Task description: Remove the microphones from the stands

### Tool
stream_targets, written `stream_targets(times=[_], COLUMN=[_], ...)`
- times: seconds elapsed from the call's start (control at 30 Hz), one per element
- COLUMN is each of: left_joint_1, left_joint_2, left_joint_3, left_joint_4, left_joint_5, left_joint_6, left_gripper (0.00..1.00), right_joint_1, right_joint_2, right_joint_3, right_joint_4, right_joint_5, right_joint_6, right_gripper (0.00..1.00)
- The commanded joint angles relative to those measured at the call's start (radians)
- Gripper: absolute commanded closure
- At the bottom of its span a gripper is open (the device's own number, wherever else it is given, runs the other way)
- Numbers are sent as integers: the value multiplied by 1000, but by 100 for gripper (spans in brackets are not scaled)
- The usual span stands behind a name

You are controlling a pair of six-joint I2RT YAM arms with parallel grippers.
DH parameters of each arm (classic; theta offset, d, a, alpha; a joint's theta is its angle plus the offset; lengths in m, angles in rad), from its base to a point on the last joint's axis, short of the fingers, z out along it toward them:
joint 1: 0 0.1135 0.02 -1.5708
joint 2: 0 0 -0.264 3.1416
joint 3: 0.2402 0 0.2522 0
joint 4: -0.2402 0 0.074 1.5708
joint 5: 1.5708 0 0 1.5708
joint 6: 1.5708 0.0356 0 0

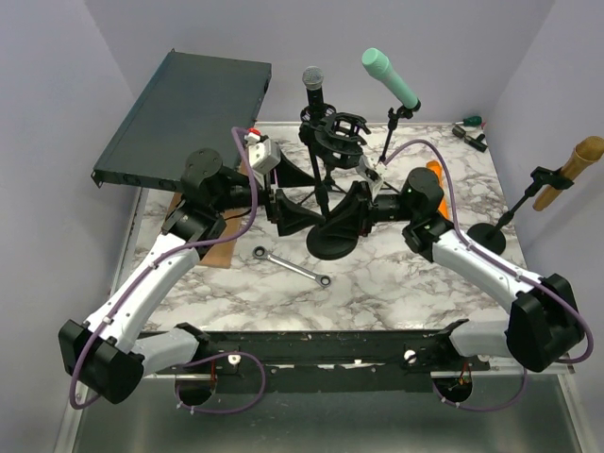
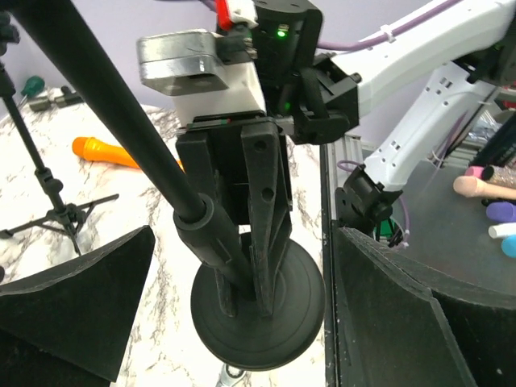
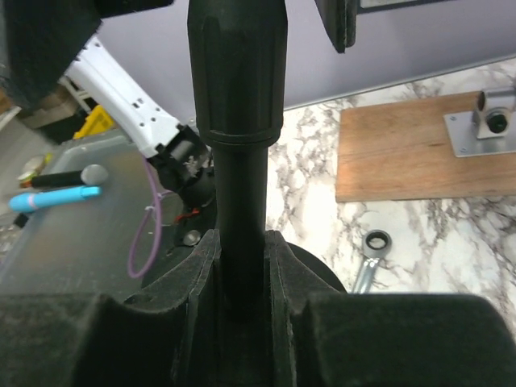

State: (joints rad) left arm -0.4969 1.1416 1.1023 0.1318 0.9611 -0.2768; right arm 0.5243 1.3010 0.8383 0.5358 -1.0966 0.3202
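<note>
Pointing: your microphone point(image 1: 313, 85) stands head-up; in the top view the head aims to 12 o'clock, the tail to 6.
Long axis: near upright, roughly in line w/ the pole point(image 2: 137, 125) under it.
Where: at the top of the centre stand, at 12 o'clock from the round base point(image 1: 332, 247), mid table point(image 1: 425, 283).
Look: grey mesh ball head, black body; the clip area is too dark for detail.
Right gripper point(image 3: 242, 278): clenched on the pole well above the table, w/ the pole between both fingers.
Left gripper point(image 2: 242, 298): released. Its fingers point(image 2: 72, 314) are spread wide and the pole passes between them w/o contact, at approx 11 o'clock from the base.
Mics, count: 4 in the top view. They are yours, a teal mic point(image 1: 389, 77) at 3 o'clock from it, a wood-coloured mic point(image 1: 578, 160) at the 3 o'clock table edge, and an orange mic point(image 1: 432, 170) lying flat at 2 o'clock from the base.
Stands w/ a mic: 3.
Shock mount point(image 1: 344, 132): 1, at 5 o'clock from your mic's head; can't tell which pole carries it.
Wrench point(image 1: 293, 266): 1, flat on the table at 8 o'clock from the base.
Arms: 2.
</note>
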Motion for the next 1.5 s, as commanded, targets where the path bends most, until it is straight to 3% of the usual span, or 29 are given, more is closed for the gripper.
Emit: stream_targets(times=[0.0, 0.17, 0.53, 0.77, 0.9, 0.97, 1.13, 1.3, 1.33, 1.47], left_joint_1=[12, 11, 11, 11, 3, -8, -58, -119, -124, -127], left_joint_2=[-27, 13, 116, 143, 136, 121, 99, 125, 132, 123], left_joint_3=[16, 33, 33, 13, 19, 35, 106, 234, 252, 271], left_joint_4=[29, 69, 354, 413, 334, 226, -59, -366, -387, -375], left_joint_5=[132, 163, 182, 126, 31, -64, -355, -669, -680, -634], left_joint_6=[43, -17, -297, -364, -339, -285, -233, -281, -283, -254], left_gripper=[1, 4, 28, 56, 91, 100, 100, 100, 93, 40], right_joint_1=[3, 3, 3, 3, 3, 3, 4, 6, 8, 8], right_joint_2=[-26, -15, 24, 34, 24, 21, 21, 32, 32, 9], right_joint_3=[84, 107, 95, 106, 137, 159, 228, 280, 287, 277], right_joint_4=[53, 59, 149, 66, -94, -165, -324, -430, -445, -444], right_joint_5=[-113, -146, -143, -99, -9, 54, 244, 508, 542, 523], right_joint_6=[88, 114, 169, 101, -9, -54, -142, -181, -181, -183], right_gripper=[99, 99, 99, 99, 99, 99, 99, 99, 99, 99])
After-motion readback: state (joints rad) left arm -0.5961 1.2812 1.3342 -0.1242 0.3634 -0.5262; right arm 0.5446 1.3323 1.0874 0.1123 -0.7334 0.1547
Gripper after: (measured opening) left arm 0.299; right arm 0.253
